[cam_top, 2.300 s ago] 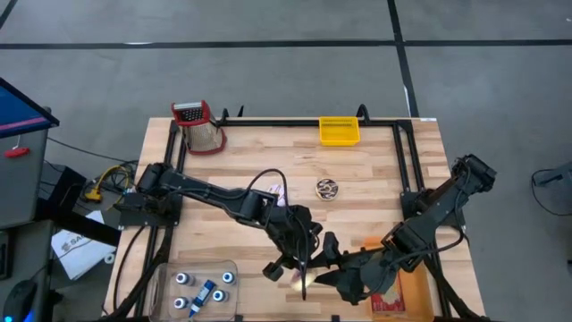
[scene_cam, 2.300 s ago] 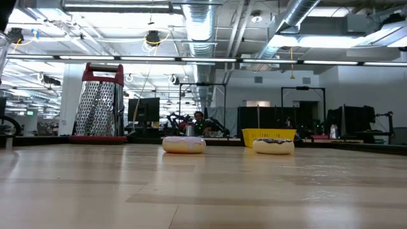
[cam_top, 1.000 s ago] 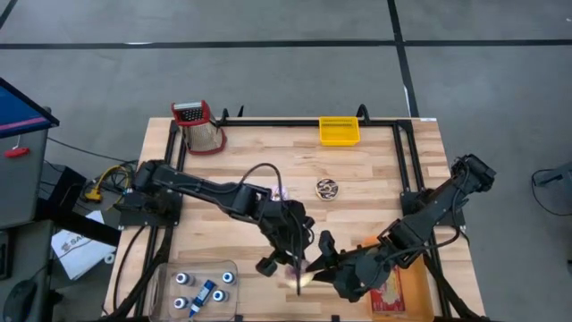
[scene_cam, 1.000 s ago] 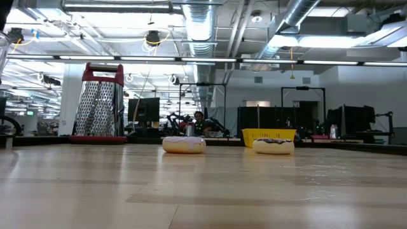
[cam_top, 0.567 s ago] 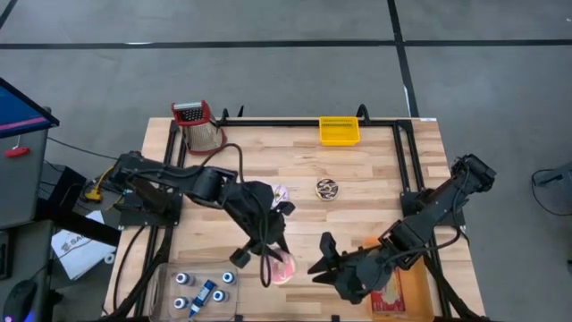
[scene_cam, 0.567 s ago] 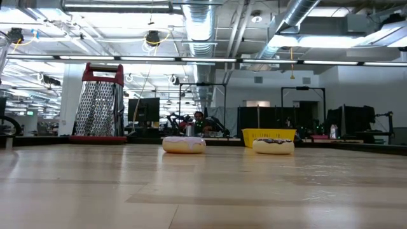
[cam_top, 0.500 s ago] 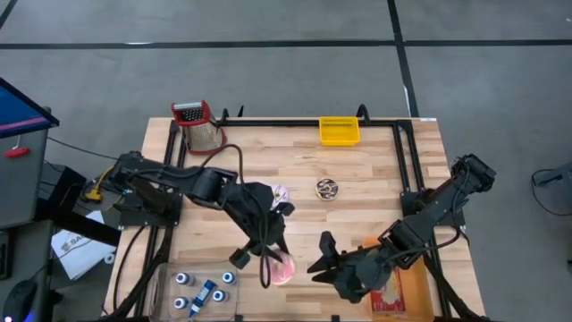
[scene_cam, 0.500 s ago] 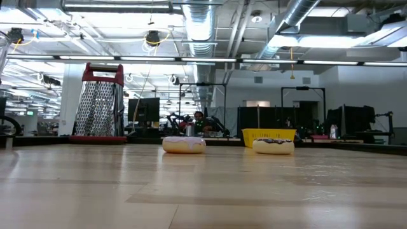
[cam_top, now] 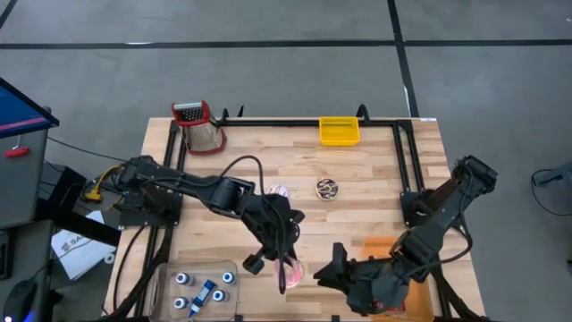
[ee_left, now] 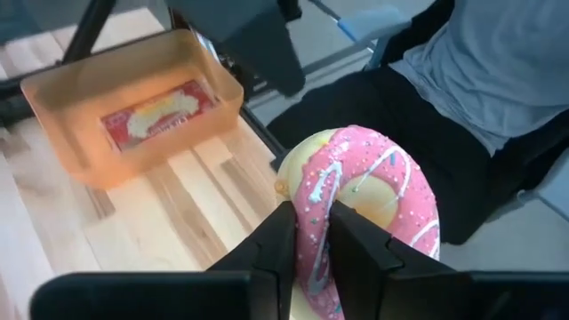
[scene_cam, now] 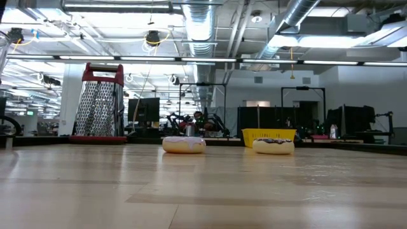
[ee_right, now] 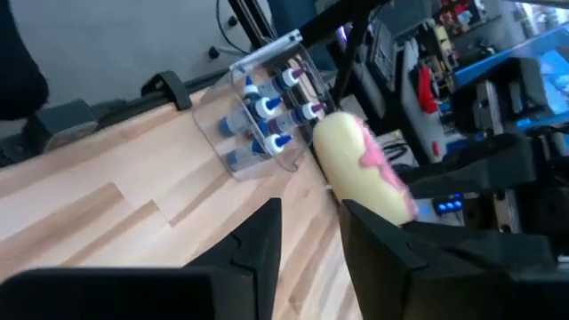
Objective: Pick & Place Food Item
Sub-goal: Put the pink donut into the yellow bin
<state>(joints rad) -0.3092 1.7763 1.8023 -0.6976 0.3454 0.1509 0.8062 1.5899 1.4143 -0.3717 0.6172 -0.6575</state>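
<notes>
A pink-frosted donut [ee_left: 364,191] with white drizzle and sprinkles hangs above the table's near middle, with my left gripper [cam_top: 288,268] shut on it. In the right wrist view the donut [ee_right: 360,173] shows edge-on. My right gripper [cam_top: 332,266] stands just to its right, partly shut, with nothing between its fingers [ee_right: 258,240]. An orange tray [ee_left: 133,98] holding a red packet lies at the near right, partly under my right arm. Two more donuts, a pale one [cam_top: 280,191] and a dark one [cam_top: 327,189], rest flat on the table's middle. My left gripper pinches the donut's ring [ee_left: 311,236] between its two fingers, on the part of the ring nearest the wrist. The fingers slant down toward the table's near edge. The donut tilts, frosted face up, beyond the fingertips, lifted clear of the table.
A clear box of small bottles [cam_top: 201,284] sits at the near left. A red-framed grater [cam_top: 198,125] stands at the far left and a yellow bin [cam_top: 340,131] at the far middle. A seated person's clothing [ee_left: 480,62] shows beyond the near edge.
My left gripper has carried the donut a little toward the table's left and up, away from my right gripper, then come partly back. My right gripper has drawn toward the table's right and rolled at the wrist.
</notes>
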